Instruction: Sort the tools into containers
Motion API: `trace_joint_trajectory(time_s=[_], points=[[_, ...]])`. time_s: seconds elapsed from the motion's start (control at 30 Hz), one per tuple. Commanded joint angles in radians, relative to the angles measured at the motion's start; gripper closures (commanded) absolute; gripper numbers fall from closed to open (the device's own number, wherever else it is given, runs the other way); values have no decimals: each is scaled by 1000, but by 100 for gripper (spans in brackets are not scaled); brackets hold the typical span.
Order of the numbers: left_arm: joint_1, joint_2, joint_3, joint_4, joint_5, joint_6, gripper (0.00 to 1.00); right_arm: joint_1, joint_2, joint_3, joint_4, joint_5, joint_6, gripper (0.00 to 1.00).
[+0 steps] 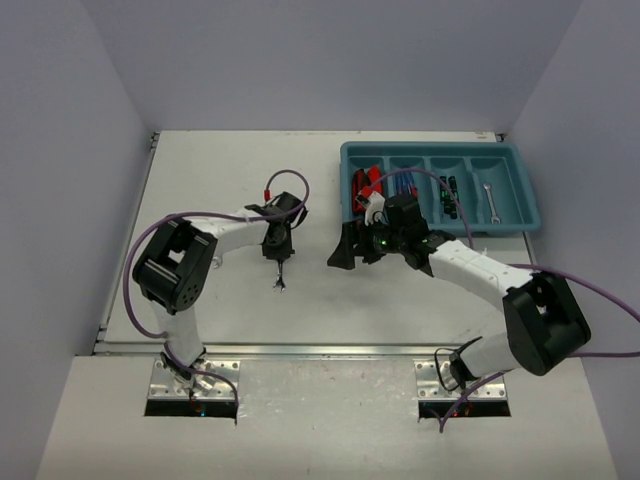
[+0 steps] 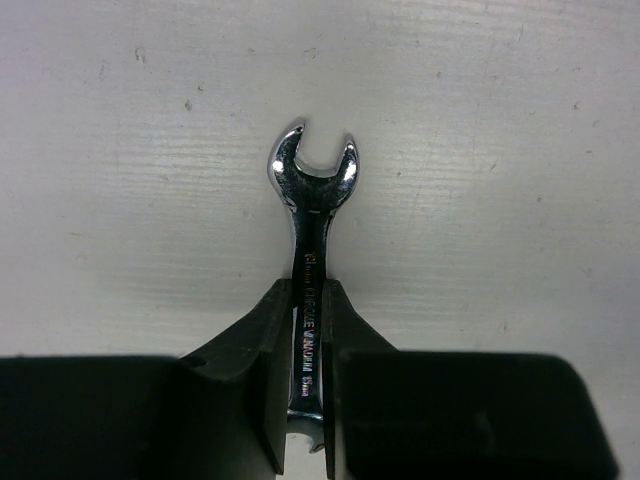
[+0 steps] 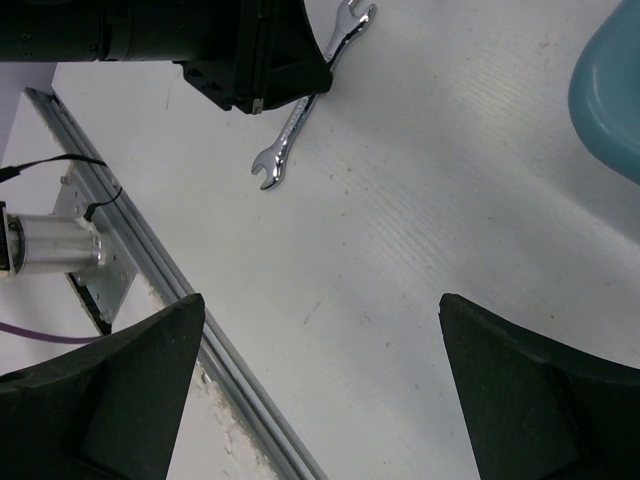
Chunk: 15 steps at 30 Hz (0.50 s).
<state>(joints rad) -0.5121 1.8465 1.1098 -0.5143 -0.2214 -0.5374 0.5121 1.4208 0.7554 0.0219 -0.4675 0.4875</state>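
My left gripper (image 1: 278,262) is shut on a small silver wrench (image 1: 280,284) at the middle left of the table. In the left wrist view the fingers (image 2: 265,350) pinch the wrench's shaft, and its open head (image 2: 313,175) sticks out in front, at or just above the table. My right gripper (image 1: 345,252) is open and empty, near the tray's near left corner. Its view shows the wrench (image 3: 290,130) under the left gripper (image 3: 250,60). The teal tray (image 1: 530,190) holds red-and-black tools (image 1: 364,188), blue screwdrivers (image 1: 400,186), black screwdrivers (image 1: 450,190) and a wrench (image 1: 490,201), each kind in its own compartment.
The tray's corner (image 3: 612,90) shows at the right wrist view's upper right. A metal rail (image 3: 180,290) runs along the table's near edge. Grey walls enclose the table on three sides. Purple cables (image 1: 290,178) loop over both arms.
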Motion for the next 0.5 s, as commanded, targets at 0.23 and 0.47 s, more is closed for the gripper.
trace_joint_trajectory(time_s=[0.23,0.47], points=[[-6,-158,-147,69,-51,-94,100,35,130,2,231,-310,28,1],[-6,-320,-194,114,-67,-161,100,186,261,5,457,-222,94,1]])
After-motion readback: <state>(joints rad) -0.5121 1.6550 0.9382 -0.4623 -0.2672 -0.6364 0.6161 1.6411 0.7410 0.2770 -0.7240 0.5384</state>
